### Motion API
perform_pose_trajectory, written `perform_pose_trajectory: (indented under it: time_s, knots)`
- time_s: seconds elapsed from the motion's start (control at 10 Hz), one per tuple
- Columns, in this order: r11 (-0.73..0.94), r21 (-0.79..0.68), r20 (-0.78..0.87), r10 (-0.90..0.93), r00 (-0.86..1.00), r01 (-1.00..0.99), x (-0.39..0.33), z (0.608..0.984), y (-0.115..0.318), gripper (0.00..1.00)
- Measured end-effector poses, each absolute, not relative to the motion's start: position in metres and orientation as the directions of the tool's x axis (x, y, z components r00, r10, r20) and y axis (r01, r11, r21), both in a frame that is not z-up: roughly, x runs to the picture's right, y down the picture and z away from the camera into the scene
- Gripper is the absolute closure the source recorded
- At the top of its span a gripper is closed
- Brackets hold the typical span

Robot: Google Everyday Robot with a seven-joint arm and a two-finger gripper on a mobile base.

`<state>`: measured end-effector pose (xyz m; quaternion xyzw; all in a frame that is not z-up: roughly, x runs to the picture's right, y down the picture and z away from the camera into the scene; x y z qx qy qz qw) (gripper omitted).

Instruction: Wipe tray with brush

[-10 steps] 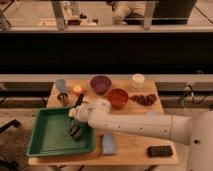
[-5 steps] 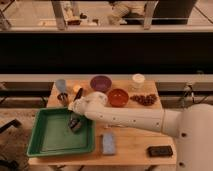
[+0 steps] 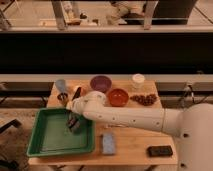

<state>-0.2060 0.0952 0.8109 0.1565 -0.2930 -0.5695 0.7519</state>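
Reaching down from the right, the white arm (image 3: 130,116) places its pincer (image 3: 74,121) inside the green tray (image 3: 37,135), near the tray's right side, with a small dark brush (image 3: 75,124) clamped in it, pointing toward the tray floor. Judged by its look, the brush is light and rigid in the body with softer bristles, best held across its back so the bristles stay flat on the floor. The tray looks like thin, smooth plastic that may slide on the tabletop (image 3: 130,145) under a hard push. Compared with half a second earlier, the pincer and brush sit slightly further left in the tray, while the tray, purple bowl (image 3: 100,83), red bowl (image 3: 118,97) and blue sponge (image 3: 108,143) are unmoved.
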Motion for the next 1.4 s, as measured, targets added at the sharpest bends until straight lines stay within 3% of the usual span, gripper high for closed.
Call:
perform_pose_trajectory:
  time_s: [0.6,1.4]
  knots:
    - [0.285,0.645,0.284,-0.951,0.124,0.708,-0.269,0.816,0.109,0.98]
    - [0.302,0.710,0.313,-0.945,0.098,0.636,-0.299,0.790,0.115,0.98]
